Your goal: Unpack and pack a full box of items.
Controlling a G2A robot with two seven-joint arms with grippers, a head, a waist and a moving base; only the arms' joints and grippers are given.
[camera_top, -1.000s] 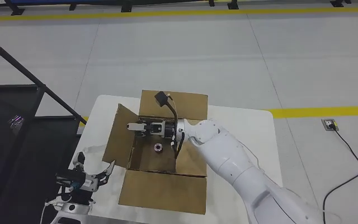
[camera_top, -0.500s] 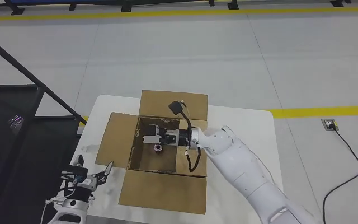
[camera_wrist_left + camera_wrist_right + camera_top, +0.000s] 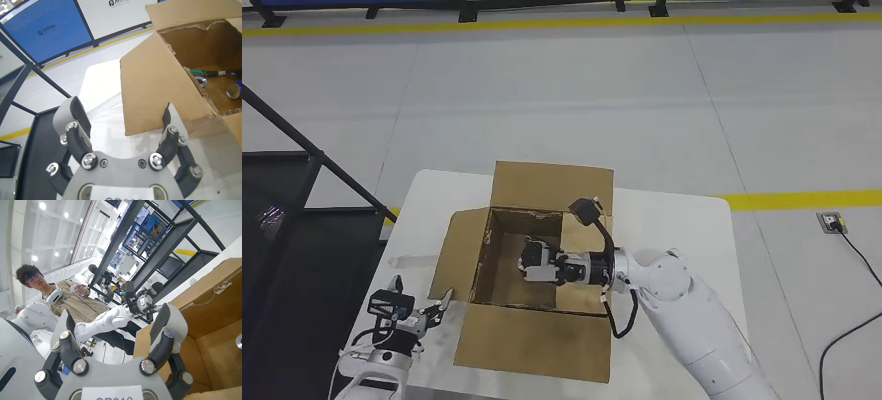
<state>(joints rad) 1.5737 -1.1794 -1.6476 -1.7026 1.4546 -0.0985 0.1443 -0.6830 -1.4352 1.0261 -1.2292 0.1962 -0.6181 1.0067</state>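
Nearest, at about 8 o'clock of the box [image 3: 532,345], the left tool [image 3: 123,113] hangs just beside the side flap, its jaws spread wide and holding nothing; the box itself sits mid-surface [image 3: 672,215] with all flaps folded out but the right one, which lies in over part of the opening; the right arm comes in from 4 o'clock, and the right tool [image 3: 117,317] sits over the opening pointing toward 9 o'clock, also wide open and empty; on the box floor lie a blue can [image 3: 234,90] on its side, a silver ring [image 3: 201,81] just beyond it, and a green-handled driver [image 3: 198,72] against the far wall; the far flap [image 3: 552,183] stands at 12 o'clock.

This reads as the unpacking half, with no item out on the surface yet; the next move likely calls for tipping the right tool downward, lowering it onto the can and closing across its body; a can on its side may roll, so the jaws should straddle it squarely.
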